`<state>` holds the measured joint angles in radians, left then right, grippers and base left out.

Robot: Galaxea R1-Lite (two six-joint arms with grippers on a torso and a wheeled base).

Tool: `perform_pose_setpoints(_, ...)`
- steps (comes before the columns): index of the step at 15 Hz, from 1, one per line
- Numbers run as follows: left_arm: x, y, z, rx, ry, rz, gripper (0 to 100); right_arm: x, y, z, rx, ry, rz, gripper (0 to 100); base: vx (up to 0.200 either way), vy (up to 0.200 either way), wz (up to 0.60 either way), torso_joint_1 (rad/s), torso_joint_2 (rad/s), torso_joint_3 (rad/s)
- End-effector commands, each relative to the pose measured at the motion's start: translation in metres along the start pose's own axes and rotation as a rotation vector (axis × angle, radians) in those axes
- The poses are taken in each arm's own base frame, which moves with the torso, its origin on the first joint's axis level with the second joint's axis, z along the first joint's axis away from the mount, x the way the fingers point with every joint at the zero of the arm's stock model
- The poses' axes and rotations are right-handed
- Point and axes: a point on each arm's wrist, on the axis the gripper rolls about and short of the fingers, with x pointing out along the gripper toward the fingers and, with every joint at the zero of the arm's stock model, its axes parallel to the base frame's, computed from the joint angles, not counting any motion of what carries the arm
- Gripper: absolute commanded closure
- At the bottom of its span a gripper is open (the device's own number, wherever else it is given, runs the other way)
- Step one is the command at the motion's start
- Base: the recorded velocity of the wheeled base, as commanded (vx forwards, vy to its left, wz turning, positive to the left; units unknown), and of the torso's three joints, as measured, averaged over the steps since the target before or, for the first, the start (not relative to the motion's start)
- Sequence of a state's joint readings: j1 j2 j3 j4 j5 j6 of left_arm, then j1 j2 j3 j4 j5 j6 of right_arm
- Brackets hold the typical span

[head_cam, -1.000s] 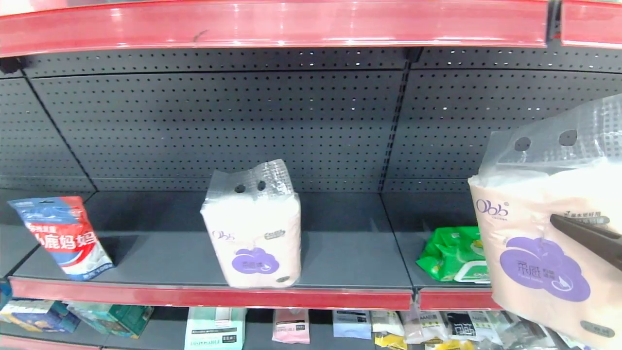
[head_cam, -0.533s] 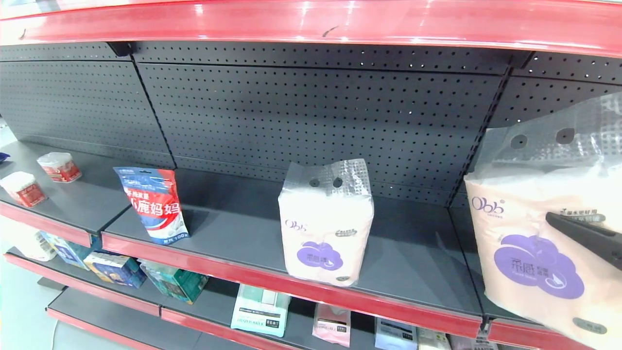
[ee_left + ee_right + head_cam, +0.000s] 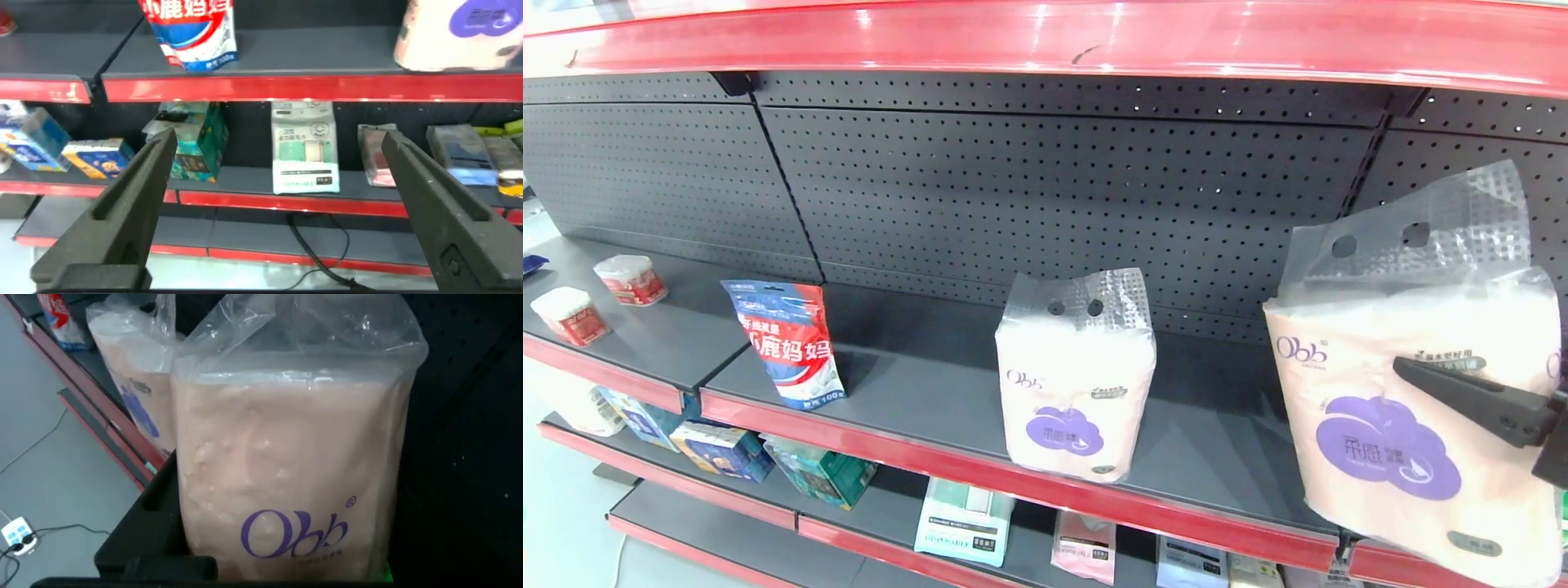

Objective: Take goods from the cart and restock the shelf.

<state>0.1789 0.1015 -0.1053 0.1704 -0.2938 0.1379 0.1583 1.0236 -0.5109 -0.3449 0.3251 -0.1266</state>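
Observation:
A peach tissue pack (image 3: 1413,392) with a purple cloud print and a clear plastic handle hangs at the right, level with the dark shelf (image 3: 915,384), its base at the shelf's red front edge. My right gripper (image 3: 1462,392) is shut on it, one black finger lying across its front. In the right wrist view the held tissue pack (image 3: 286,474) is close up, with a matching pack (image 3: 135,367) beyond it. That second pack (image 3: 1074,384) stands upright mid-shelf. My left gripper (image 3: 278,139) is open and holds nothing, lower down, facing the lower shelves.
A blue and red pouch (image 3: 784,343) stands left of the standing pack. Two small red-labelled tubs (image 3: 629,279) sit on the far-left shelf section. Bare shelf lies between the standing pack and the held one. Boxes and packets (image 3: 964,523) line the lower shelves.
The head camera swung, so the shelf now shows from farther left. Over the last half second the held pack moved left, toward the standing pack.

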Motion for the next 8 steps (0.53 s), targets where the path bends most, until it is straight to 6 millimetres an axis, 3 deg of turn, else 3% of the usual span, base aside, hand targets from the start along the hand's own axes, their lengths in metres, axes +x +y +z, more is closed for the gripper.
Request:
perform_pose_setpoints(1,0.001,0.001,-0.001,0.0,0.005,0.046,0,0.022,-0.001,-0.01,0.02,0.055,0.039,100,0.0,0.0,0.0,0.0,0.0,0.0)
perform_pose_setpoints(4,0.005,0.008,-0.005,-0.078,-0.027,0.292,0,0.038,-0.006,-0.013,0.02,0.058,0.042,100,0.0,0.0,0.0,0.0,0.0,0.0)
perform_pose_setpoints(8,0.008,0.009,-0.012,-0.116,-0.041,0.351,0,0.045,-0.007,-0.014,0.024,0.07,0.047,100,0.0,0.0,0.0,0.0,0.0,0.0)
